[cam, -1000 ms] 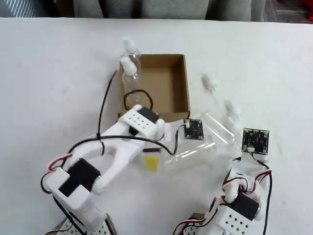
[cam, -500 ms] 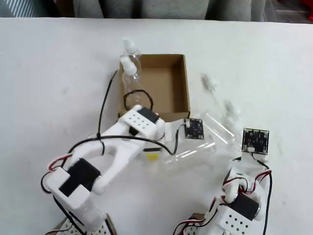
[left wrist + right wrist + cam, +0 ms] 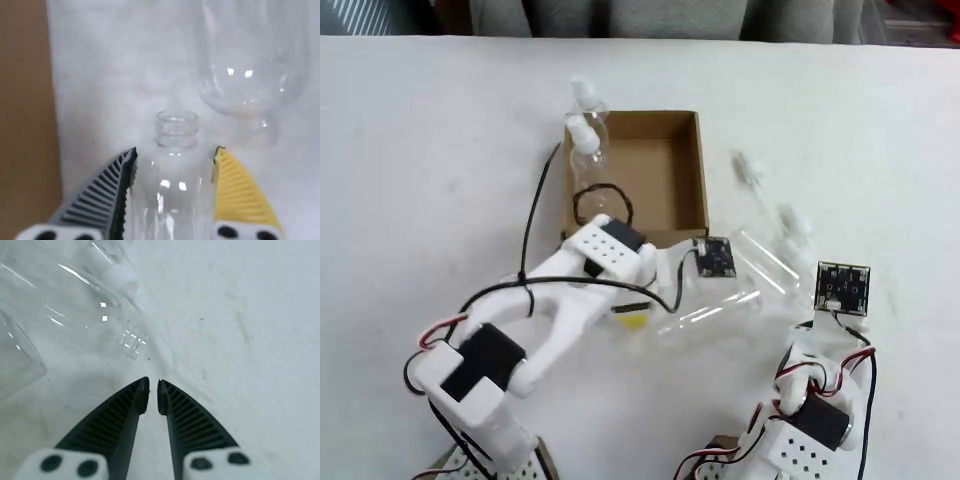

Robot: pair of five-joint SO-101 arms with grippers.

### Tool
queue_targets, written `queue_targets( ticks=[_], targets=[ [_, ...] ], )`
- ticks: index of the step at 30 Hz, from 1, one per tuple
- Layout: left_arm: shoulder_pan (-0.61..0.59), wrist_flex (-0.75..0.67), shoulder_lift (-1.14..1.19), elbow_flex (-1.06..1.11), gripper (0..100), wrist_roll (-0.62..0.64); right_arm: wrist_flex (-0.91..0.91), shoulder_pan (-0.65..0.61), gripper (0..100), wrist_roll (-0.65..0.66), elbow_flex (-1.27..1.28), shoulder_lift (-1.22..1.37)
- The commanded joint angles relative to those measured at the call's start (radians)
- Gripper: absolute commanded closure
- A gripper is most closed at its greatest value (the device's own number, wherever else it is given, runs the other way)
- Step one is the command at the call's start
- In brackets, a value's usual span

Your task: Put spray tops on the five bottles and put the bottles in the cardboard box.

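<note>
Nearest us, by the counter's (image 3: pixel 440 150) front edge towards its right corner, the right gripper (image 3: pixel 150 395) points down at the white surface. Its black ribbed fingers are drawn almost together with only a sliver between them, and they hold nothing.

Just beyond it, a clear plastic bottle (image 3: pixel 75 305) lies on its side, its threaded neck bare.

Nearer the middle of the counter, the left gripper (image 3: pixel 175 150) straddles an open-necked bottle (image 3: pixel 715 308) of thin, glossy plastic. One grey ribbed finger and one yellow one lie against its shoulders, as far as we can tell. Its threaded mouth pointing past their tips towards the rounded shoulder of a second bare bottle (image 3: pixel 245 65).

Farther back stands the cardboard box (image 3: pixel 702 170), square, brown and open-topped. Two capped bottles (image 3: pixel 586 140) with white spray tops sit at its far left corner.

To the right of the box, two loose spray tops (image 3: pixel 748 168) lie on the counter, well apart from the fingers.
</note>
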Motion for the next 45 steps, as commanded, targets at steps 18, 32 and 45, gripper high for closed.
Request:
queue_targets(
  ticks=[18,32,45],
  targets=[
    [-0.225,0.012,-0.651,0.275,86,0.353,0.007,0.007,98.3,0.009,0.008,-0.012],
    [-0.774,-0.275,-0.86,0.499,86,0.77,0.007,0.007,98.3,0.009,0.008,-0.012],
    [-0.858,-0.865,-0.865,0.729,87,1.005,-0.028,-0.01,98.3,0.008,-0.037,-0.013]
  ],
)
